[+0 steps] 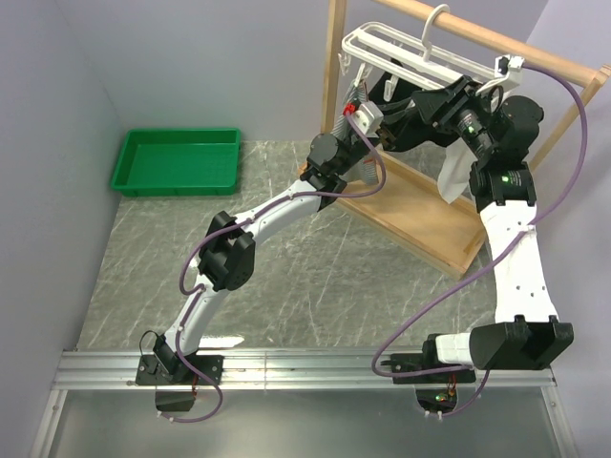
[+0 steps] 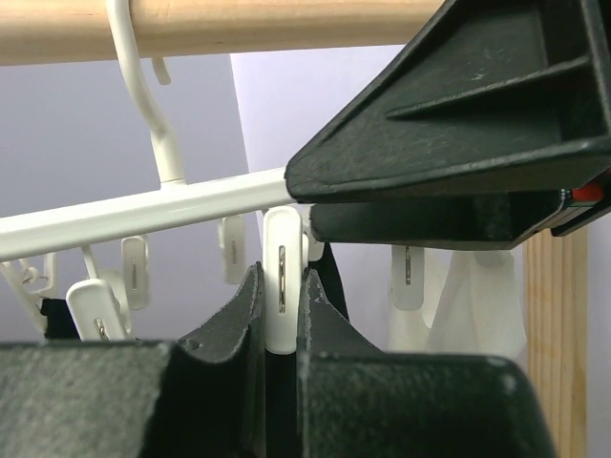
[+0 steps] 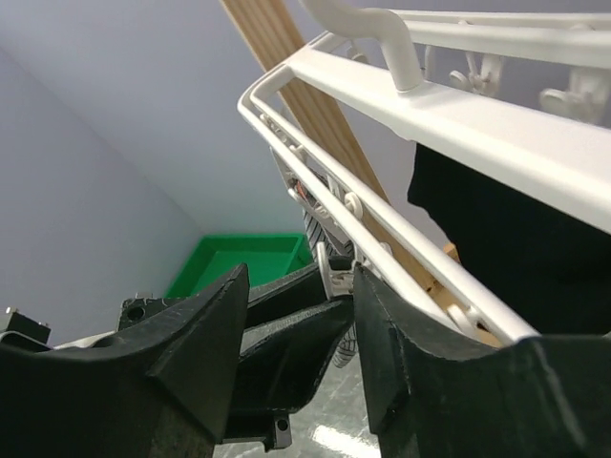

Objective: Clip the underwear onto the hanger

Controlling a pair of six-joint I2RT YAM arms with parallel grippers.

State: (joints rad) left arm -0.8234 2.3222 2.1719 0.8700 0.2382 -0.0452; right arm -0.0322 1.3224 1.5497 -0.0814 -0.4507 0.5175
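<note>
The white hanger [image 1: 396, 50] hangs by its hook from the wooden rack's top rod. My left gripper [image 1: 368, 119] reaches up under it and is shut on a dangling white clip [image 2: 283, 286], its pads squeezing the clip's sides. A strip of the pinstriped underwear [image 3: 346, 351] hangs just below that clip and also shows in the top view [image 1: 370, 174]; most of it is hidden. My right gripper [image 3: 296, 324] is open next to the hanger's bar [image 3: 382, 215], its jaws on either side of the left gripper's fingers [image 3: 286, 334]. It holds nothing.
A black garment [image 1: 420, 129] and a small white cloth [image 1: 456, 176] hang from the hanger's other clips. The wooden rack's base [image 1: 420, 227] lies under the hanger. A green tray [image 1: 177, 160] sits at the far left.
</note>
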